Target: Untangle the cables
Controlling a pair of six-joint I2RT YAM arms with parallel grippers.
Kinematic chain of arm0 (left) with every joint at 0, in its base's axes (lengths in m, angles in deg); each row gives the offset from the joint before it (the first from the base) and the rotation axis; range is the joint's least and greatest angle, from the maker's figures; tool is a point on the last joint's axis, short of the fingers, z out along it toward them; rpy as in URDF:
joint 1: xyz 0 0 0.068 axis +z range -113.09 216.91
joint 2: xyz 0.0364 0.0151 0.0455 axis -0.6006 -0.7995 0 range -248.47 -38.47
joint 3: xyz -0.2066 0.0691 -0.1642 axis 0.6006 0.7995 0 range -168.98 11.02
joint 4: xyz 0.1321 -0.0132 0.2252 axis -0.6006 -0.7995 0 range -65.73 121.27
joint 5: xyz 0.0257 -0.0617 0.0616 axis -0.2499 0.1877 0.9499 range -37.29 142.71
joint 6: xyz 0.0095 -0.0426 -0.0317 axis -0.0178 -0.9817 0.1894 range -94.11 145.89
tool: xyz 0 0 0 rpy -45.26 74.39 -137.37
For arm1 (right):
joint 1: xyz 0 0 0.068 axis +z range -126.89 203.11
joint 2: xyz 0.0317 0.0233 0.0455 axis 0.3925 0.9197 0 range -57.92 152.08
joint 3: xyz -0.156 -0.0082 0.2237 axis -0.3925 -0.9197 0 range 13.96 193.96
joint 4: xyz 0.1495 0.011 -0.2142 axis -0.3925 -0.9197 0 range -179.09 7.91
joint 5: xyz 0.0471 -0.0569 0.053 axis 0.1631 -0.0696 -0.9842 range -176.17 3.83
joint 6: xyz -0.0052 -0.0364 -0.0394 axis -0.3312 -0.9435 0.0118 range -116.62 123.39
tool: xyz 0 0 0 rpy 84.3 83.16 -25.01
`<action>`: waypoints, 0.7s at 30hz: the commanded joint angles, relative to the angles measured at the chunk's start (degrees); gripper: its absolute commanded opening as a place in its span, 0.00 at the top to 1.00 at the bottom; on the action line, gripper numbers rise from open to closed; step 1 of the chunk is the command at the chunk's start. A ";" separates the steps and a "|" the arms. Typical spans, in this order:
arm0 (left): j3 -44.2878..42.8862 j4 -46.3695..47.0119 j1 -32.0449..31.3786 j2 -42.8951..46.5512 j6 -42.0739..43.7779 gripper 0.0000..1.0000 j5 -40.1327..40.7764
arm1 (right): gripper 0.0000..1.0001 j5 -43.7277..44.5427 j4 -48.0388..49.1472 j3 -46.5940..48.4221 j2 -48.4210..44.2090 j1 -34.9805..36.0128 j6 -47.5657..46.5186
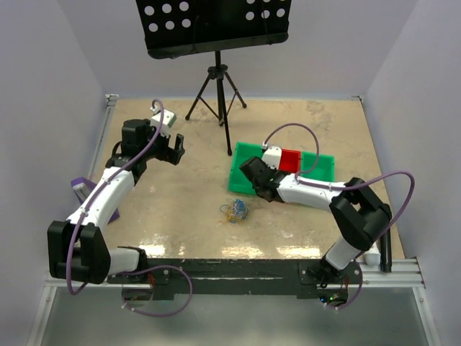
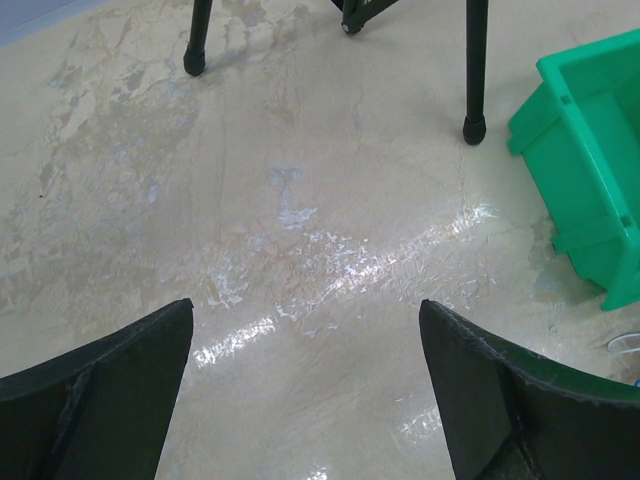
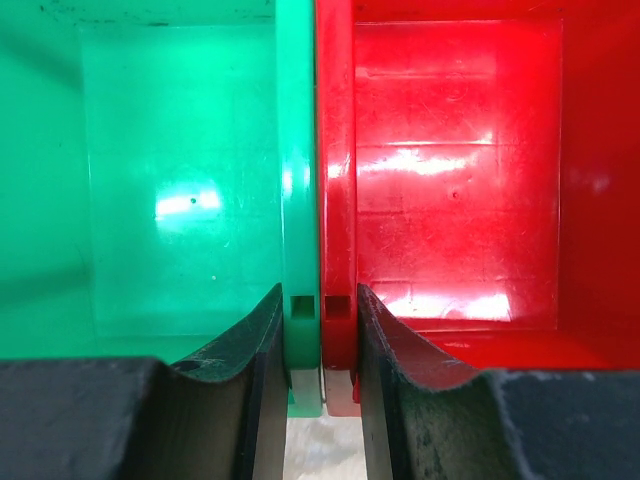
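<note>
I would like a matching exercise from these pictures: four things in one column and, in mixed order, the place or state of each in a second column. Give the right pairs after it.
Things
1. cables
2. left claw
3. right claw
4. stand

Places or states
A. astride the walls where the green bin and the red bin meet
B. on three legs at the far end of the table
C. open, nothing between its fingers
D. a small clump on the table, on the near side of the green bin

Pairs: 1-D, 2-C, 3-A, 4-B
</note>
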 commanded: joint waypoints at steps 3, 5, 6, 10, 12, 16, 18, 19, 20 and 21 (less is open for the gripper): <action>-1.41 -0.11 -0.12 1.97 -0.23 0.00 0.45 | 0.76 -4.88 0.19 0.03 -0.77 3.78 0.70; -1.59 -0.37 -0.12 2.23 -0.41 0.00 0.36 | 0.74 -5.85 1.68 0.82 0.28 4.83 -0.44; -1.59 -0.45 -0.12 2.32 -0.41 0.00 0.28 | 0.74 -6.11 2.38 1.26 0.64 5.62 -0.53; -1.59 -1.07 -0.12 2.59 -0.06 0.00 0.62 | 0.74 -5.50 2.13 5.12 4.59 9.40 -0.45; -1.50 -1.16 -0.12 2.50 0.12 0.00 0.89 | 0.74 -5.24 1.34 7.23 6.96 10.90 0.17; -1.15 -0.98 -0.12 2.50 0.21 0.00 0.89 | 0.73 -4.01 -0.24 12.24 10.39 12.31 2.62; -0.98 -0.81 -0.12 2.50 -0.05 0.00 0.63 | 0.71 -3.04 -0.94 15.22 11.80 12.31 3.77; -0.98 -0.89 -0.12 2.50 -0.06 0.00 0.37 | 0.71 -2.78 -1.64 16.80 12.67 12.31 4.29; -0.80 -0.81 -0.12 2.50 -0.06 0.00 0.28 | 0.71 -2.25 -2.17 18.82 13.73 12.31 4.56; -0.80 -0.89 -0.12 2.50 -0.06 0.00 0.28 | 0.70 -1.64 -3.22 21.10 15.30 12.31 4.91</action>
